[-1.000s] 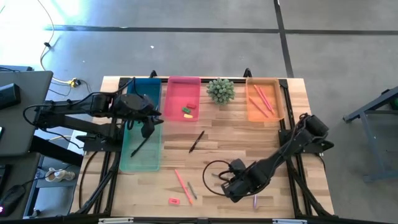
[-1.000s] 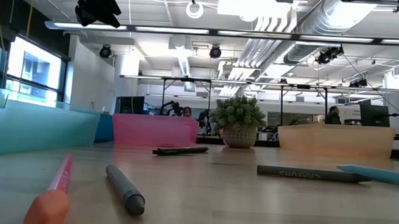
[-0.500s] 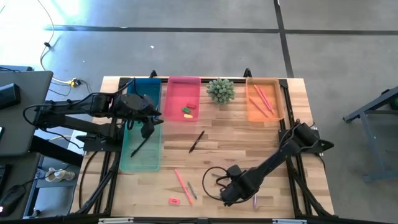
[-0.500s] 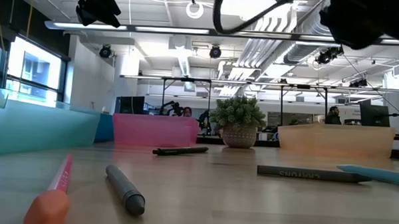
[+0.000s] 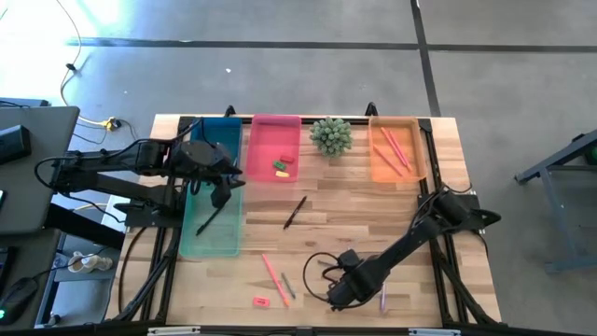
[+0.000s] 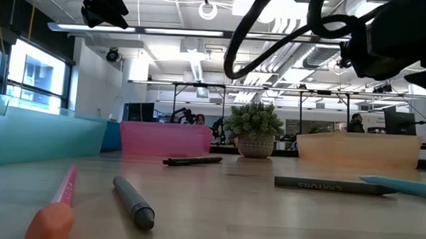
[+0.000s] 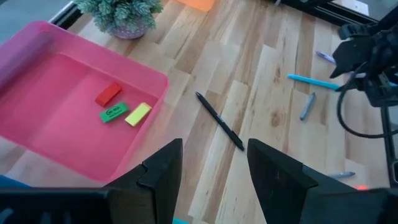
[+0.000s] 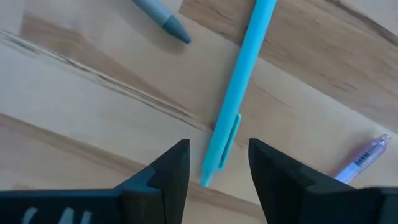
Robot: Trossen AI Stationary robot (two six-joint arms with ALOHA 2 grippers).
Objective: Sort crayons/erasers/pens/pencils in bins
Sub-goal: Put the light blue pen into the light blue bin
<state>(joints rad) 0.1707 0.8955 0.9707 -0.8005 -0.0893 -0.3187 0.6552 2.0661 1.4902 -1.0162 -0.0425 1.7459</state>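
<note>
High view: pencils [image 5: 392, 147] sit in the orange bin [image 5: 397, 149]; several sticks are loose on the table.

Left wrist: left gripper [image 7: 214, 163] open, empty, erasers [image 7: 123, 106] in pink bin [image 7: 25, 68].

Right wrist: right gripper [image 8: 219, 163] open, straddling blue pen [image 8: 239, 94], not gripped.

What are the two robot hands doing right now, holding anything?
Left gripper: fingers open, holding nothing, up over the teal bin.
Right gripper: fingers open, holding nothing, poised low over the light blue pen.
</note>
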